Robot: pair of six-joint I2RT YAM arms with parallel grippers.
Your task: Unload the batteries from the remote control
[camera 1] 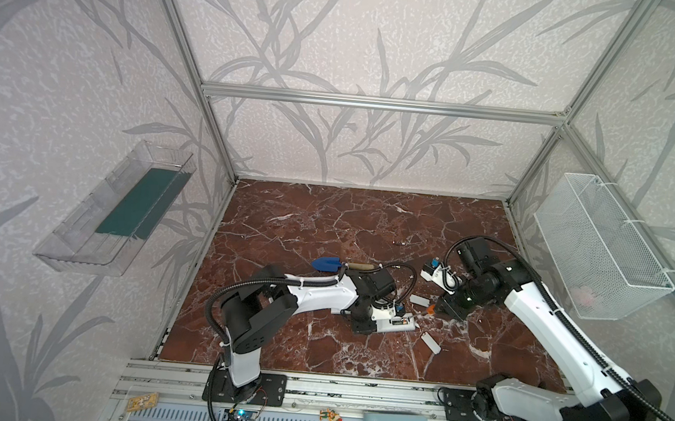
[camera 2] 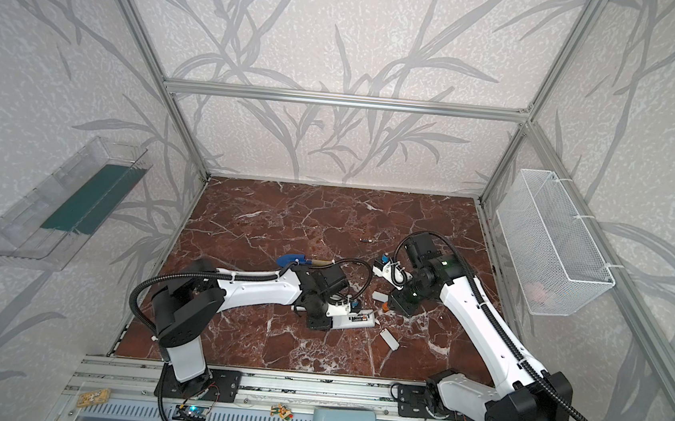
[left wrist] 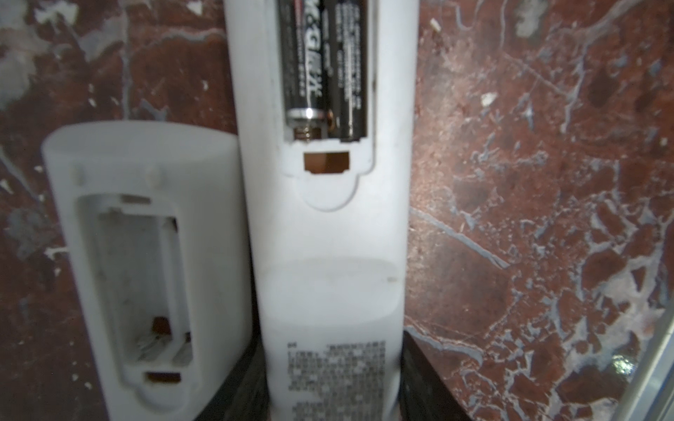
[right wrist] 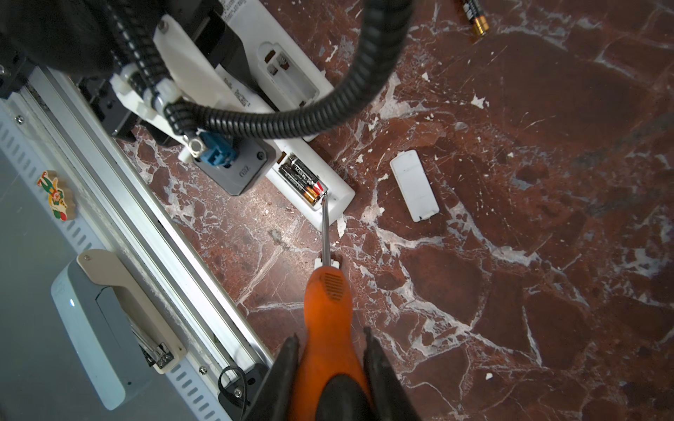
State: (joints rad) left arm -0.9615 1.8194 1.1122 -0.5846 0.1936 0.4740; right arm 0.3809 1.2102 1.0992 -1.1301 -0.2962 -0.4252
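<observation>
My left gripper [left wrist: 330,379] is shut on a white remote control [left wrist: 328,255], which lies back-up on the marble table [camera 1: 326,219]. Its compartment is uncovered and two dark batteries [left wrist: 324,73] sit side by side in it. My right gripper [right wrist: 330,350] is shut on an orange-handled screwdriver [right wrist: 328,310]. The metal tip [right wrist: 324,195] touches the batteries' [right wrist: 302,176] end at the compartment's edge. In both top views the remote [camera 1: 398,325] [camera 2: 353,320] lies between the two grippers.
A second white remote [left wrist: 146,153] with an empty compartment lies right beside the held one. Two white covers [camera 1: 418,300] [camera 1: 430,344] and a loose battery [camera 1: 399,243] lie on the table. A blue trowel [camera 1: 325,263] lies behind the left arm. A wire basket [camera 1: 599,247] hangs on the right wall.
</observation>
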